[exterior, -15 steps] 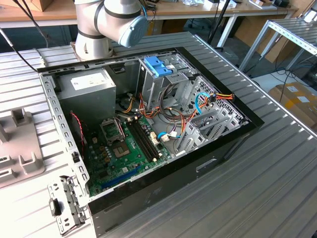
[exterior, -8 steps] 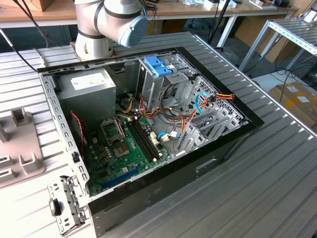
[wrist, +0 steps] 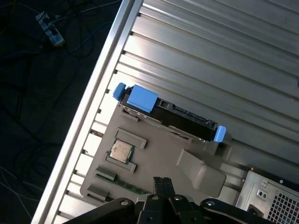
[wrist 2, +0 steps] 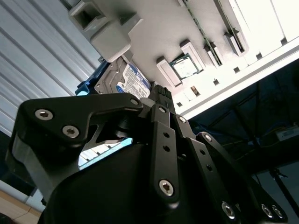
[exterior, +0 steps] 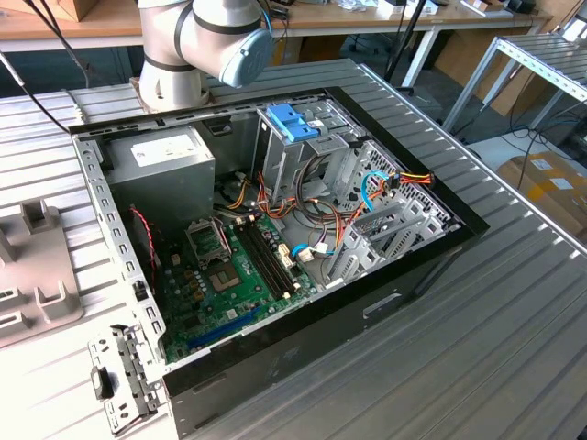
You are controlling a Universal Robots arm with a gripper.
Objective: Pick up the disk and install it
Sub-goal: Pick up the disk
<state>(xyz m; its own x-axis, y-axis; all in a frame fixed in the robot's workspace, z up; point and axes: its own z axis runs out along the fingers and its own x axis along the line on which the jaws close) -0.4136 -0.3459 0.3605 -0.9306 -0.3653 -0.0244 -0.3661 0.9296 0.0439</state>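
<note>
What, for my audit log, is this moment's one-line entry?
tool: shut, empty, near grey holder | disk: seated in holder on ribbed table, ungrasped

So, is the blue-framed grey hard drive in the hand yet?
No, the hard drive sits on the grey plastic holder, clear of the hand.

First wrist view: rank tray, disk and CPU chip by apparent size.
1. tray: clearly largest.
2. disk: sits along the tray's edge and shows as a narrow strip, so its true size may be larger than it looks.
3. chip: smallest, seated on the tray.
</note>
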